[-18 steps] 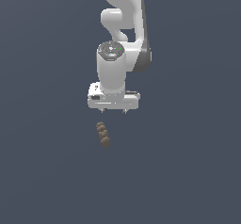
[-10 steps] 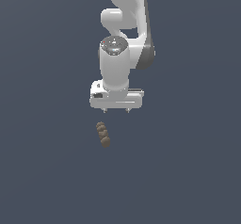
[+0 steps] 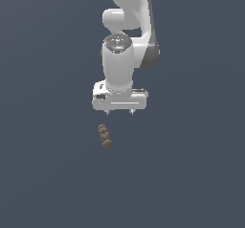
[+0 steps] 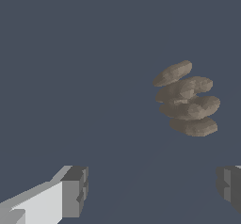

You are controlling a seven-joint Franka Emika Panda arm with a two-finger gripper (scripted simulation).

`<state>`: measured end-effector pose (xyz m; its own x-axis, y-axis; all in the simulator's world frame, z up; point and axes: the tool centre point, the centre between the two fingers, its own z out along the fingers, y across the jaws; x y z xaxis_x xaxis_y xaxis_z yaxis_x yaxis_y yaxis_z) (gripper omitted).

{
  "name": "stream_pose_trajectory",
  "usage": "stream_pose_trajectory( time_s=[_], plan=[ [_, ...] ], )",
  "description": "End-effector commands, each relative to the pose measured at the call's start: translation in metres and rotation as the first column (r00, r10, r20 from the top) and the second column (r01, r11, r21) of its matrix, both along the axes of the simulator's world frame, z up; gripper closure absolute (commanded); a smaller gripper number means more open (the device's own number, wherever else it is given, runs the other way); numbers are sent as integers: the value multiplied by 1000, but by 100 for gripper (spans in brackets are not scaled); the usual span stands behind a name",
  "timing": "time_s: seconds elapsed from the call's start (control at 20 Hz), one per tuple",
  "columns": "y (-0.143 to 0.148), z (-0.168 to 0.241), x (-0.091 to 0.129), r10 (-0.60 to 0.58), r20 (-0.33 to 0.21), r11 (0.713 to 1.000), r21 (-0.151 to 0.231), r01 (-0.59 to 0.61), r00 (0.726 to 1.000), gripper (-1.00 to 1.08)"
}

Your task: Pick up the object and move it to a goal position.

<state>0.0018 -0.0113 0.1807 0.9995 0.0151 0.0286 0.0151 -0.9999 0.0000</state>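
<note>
Now a little higher — jaws still spread wide, nearer the untouched object.

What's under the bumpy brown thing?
Only the flat dark blue-grey floor shows around the bumpy brown thing, which lies apart from the open hand. The patch directly beneath it is covered in both views, so nothing more can be told.
</note>
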Motion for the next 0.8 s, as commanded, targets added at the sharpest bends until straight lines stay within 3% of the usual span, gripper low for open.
stream_pose_trajectory(
  time_s=[0.0,0.4,0.75],
  plan=[
    [-2,-1,2,14,-1,1000,-1,-14,1000,-92],
    [-19,-9,18,109,-9,994,-5,-109,994,-92],
    [-43,-21,38,236,-19,972,-5,-237,971,-92]
  ],
)
